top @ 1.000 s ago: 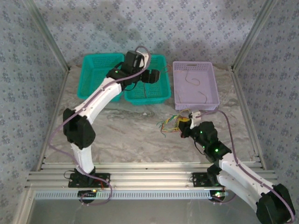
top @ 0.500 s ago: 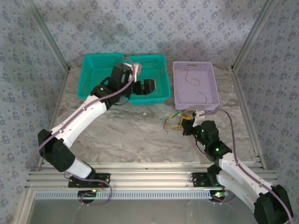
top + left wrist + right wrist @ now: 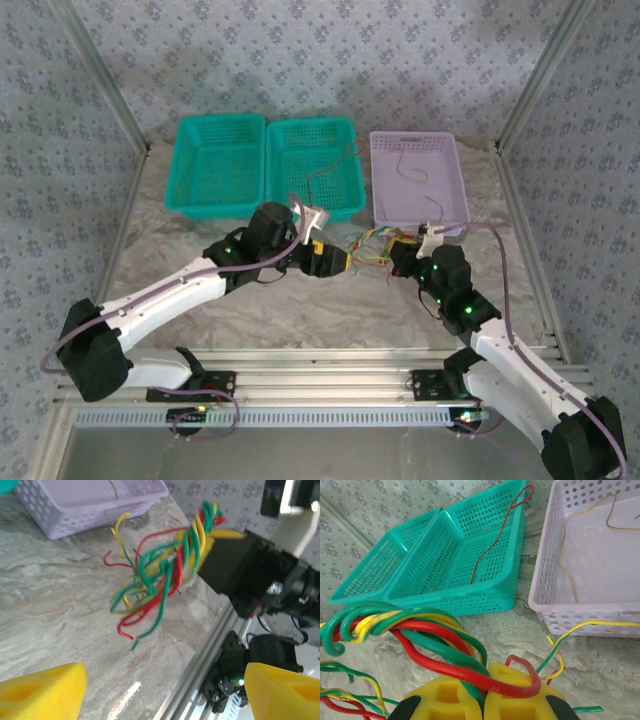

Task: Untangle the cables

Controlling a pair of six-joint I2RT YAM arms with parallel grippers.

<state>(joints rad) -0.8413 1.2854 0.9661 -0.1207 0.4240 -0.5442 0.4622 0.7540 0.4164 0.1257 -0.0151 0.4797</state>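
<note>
Since a second ago the left gripper (image 3: pixel 337 262) has swung away from the teal baskets (image 3: pixel 222 206) to just beside the cables (image 3: pixel 370 243); that tangle of green, yellow and red strands hangs just in front of the purple basket (image 3: pixel 445 175); the right gripper (image 3: pixel 402 256) is clamped on the tangle's end; the left one's yellow fingers (image 3: pixel 42 692) stand wide apart, holding nothing; thin wires (image 3: pixel 563 567) lie inside the purple basket, a reddish wire (image 3: pixel 491 547) in the teal basket beside it.
</note>
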